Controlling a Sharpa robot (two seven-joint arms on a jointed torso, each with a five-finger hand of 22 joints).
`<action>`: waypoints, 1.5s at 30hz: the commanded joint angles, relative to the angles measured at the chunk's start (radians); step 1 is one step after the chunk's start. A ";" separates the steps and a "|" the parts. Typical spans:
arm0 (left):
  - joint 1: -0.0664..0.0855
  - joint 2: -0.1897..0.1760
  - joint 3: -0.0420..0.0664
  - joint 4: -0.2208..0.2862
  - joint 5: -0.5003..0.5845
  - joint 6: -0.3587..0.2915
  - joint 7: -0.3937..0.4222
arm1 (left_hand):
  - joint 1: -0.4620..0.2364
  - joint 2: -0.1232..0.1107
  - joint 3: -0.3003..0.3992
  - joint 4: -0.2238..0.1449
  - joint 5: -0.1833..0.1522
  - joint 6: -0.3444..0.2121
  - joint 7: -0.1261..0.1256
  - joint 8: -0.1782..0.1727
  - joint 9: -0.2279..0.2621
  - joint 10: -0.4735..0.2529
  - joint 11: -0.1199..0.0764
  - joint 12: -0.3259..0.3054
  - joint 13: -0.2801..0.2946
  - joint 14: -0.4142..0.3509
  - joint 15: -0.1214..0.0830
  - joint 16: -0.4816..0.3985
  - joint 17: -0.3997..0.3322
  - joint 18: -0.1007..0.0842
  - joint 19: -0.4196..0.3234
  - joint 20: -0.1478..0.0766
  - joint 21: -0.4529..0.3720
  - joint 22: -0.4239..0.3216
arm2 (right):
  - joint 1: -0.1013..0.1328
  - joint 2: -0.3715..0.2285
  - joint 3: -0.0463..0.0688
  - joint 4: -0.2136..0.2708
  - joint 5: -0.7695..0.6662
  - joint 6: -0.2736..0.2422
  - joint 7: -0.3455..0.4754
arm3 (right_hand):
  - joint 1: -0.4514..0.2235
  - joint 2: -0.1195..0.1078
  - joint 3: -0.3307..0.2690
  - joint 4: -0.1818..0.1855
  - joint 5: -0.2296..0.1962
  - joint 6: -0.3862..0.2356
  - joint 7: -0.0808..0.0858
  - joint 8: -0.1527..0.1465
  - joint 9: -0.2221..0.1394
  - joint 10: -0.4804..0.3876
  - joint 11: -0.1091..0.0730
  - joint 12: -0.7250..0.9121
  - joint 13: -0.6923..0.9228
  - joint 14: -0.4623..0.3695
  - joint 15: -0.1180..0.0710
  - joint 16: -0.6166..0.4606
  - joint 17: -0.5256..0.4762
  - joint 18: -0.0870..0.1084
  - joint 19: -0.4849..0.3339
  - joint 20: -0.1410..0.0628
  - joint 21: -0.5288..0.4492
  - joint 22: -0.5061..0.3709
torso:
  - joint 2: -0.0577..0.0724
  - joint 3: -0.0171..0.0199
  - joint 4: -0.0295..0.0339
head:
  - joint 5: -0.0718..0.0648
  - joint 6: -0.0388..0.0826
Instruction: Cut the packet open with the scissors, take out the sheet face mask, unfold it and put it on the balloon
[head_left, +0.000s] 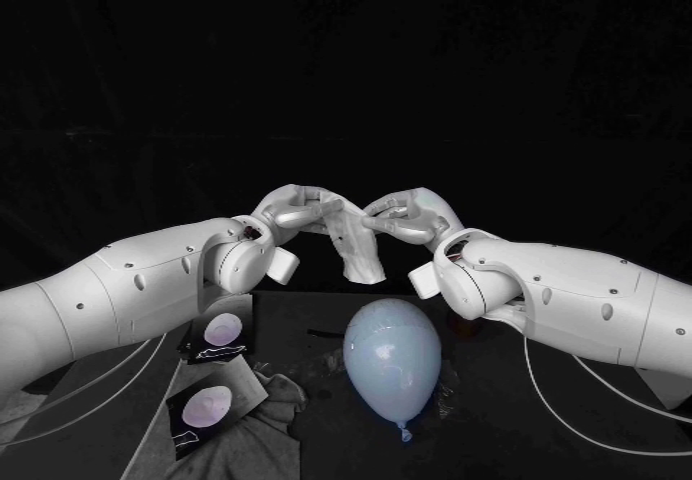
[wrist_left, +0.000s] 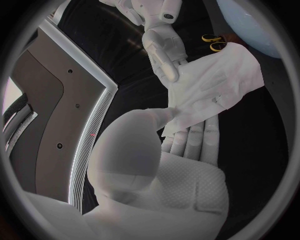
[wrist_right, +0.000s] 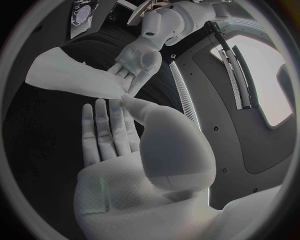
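The white sheet mask (head_left: 355, 248) hangs folded in the air between my two hands, above the far end of the balloon. My left hand (head_left: 296, 216) pinches its left edge between thumb and fingers (wrist_left: 187, 137). From the other side my right hand (head_left: 413, 216) pinches it too, the other fingers (wrist_right: 103, 125) stretched out flat. In the wrist views the mask (wrist_left: 219, 85) (wrist_right: 69, 75) spreads as a creased white sheet. The pale blue balloon (head_left: 392, 355) lies on the table below, knot towards me. Scissors with yellow handles (wrist_left: 214, 42) lie beside the balloon (wrist_left: 262, 25).
Two dark packets with pale oval prints (head_left: 222, 334) (head_left: 202, 410) lie at the left of the table. A grey cloth (head_left: 267, 420) is crumpled beside the nearer one, left of the balloon. One such packet (wrist_right: 81, 12) appears in the right wrist view.
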 joint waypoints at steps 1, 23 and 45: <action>-0.003 0.007 0.000 -0.006 -0.006 -0.061 -0.023 | -0.014 -0.026 -0.019 0.011 0.003 -0.014 0.061 -0.025 -0.023 -0.025 0.008 -0.006 -0.001 -0.015 0.004 -0.008 0.001 0.004 -0.022 0.006 -0.012 -0.002 | 0.001 0.004 0.001 0.001 0.077 0.047 -0.049 | -0.001 0.011 0.006 -0.001 0.003 0.000 -0.001 0.004 0.003 0.018 -0.010 0.007 0.002 0.008 0.001 -0.007 -0.002 0.007 0.004 -0.004 0.007 0.002 | 0.000 -0.0004 0.0016 | -0.002 -0.002; -0.060 0.042 -0.007 -0.077 0.153 -0.234 -0.103 | -0.058 -0.086 -0.194 0.113 0.004 -0.149 0.104 -0.127 -0.138 -0.225 0.062 0.000 0.001 -0.228 0.069 -0.041 -0.053 -0.034 -0.323 0.042 -0.070 -0.011 | 0.002 0.019 0.002 -0.045 0.208 0.039 -0.130 | -0.017 0.017 0.015 -0.012 0.003 -0.006 -0.002 0.015 0.019 0.023 -0.011 0.014 0.009 0.016 0.000 -0.012 -0.006 0.006 -0.003 -0.005 0.022 0.014 | 0.000 0.0003 -0.0001 | -0.012 -0.018; -0.119 -0.082 -0.005 0.149 0.163 -0.171 0.129 | -0.027 -0.073 -0.252 0.160 0.004 0.072 0.062 -0.163 -0.226 -0.084 0.018 0.030 0.001 -0.117 0.025 0.018 -0.041 0.005 -0.105 0.038 -0.008 -0.001 | 0.004 0.017 0.003 -0.048 0.134 -0.104 -0.081 | -0.029 0.018 0.029 -0.028 0.003 -0.014 -0.001 0.022 0.033 0.013 -0.010 0.009 0.012 0.014 0.002 -0.021 -0.011 0.005 -0.018 -0.005 0.037 0.028 | 0.000 -0.0022 0.0010 | -0.018 -0.012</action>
